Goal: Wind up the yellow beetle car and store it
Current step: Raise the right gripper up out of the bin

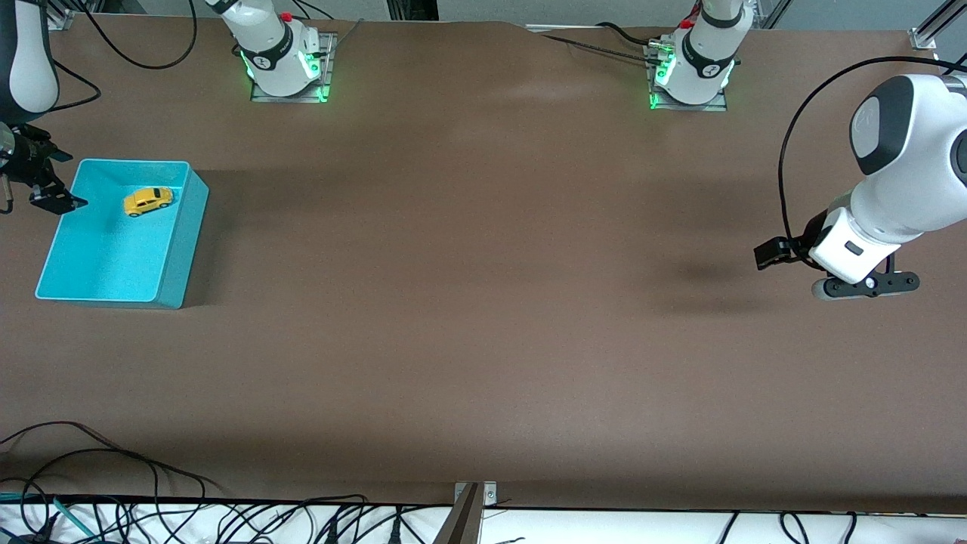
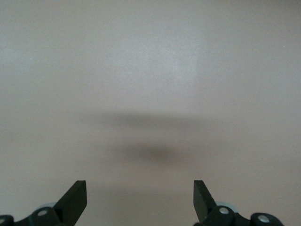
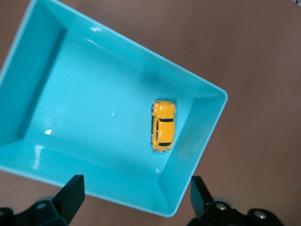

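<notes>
The yellow beetle car point(image 1: 148, 201) point(image 3: 162, 125), rounded with dark windows, rests on its wheels inside the turquoise bin point(image 1: 175, 249) point(image 3: 202, 141), in the part farther from the front camera. The right gripper point(image 1: 53, 198) point(image 3: 136, 200) hangs open, empty, over the bin's edge, its arm cut off. The left gripper point(image 1: 865, 285) point(image 2: 140, 200) waits open above bare table point(image 1: 483, 302) point(image 2: 150, 70).

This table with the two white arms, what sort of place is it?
Probably a robotics lab test bench: two arms bolted to a bare brown table, loose cables along its edge, and one small exercise laid out, a yellow beetle car in a turquoise bin.
</notes>
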{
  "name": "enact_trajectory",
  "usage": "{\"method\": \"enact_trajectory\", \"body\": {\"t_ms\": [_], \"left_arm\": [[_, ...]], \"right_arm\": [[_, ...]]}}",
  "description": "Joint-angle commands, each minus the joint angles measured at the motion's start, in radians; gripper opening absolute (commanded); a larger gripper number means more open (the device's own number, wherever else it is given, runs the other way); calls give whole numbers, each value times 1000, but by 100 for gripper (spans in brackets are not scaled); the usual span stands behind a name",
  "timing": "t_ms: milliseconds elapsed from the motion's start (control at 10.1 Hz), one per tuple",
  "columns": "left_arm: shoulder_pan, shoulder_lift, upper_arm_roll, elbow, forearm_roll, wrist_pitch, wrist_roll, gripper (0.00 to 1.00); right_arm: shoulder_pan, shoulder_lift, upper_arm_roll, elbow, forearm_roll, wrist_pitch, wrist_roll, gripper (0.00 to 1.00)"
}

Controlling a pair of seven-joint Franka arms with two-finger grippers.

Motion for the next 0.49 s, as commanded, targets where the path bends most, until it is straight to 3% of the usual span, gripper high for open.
{"method": "enact_trajectory", "body": {"t_ms": [0, 396], "left_arm": [[7, -3, -4, 3, -21, -12, 25, 100], [7, -3, -4, 3, -21, -12, 27, 100]], "right_arm": [[-2, 2, 112, 71, 15, -33, -5, 100], [4, -25, 257, 139, 17, -43, -6, 100]]}}
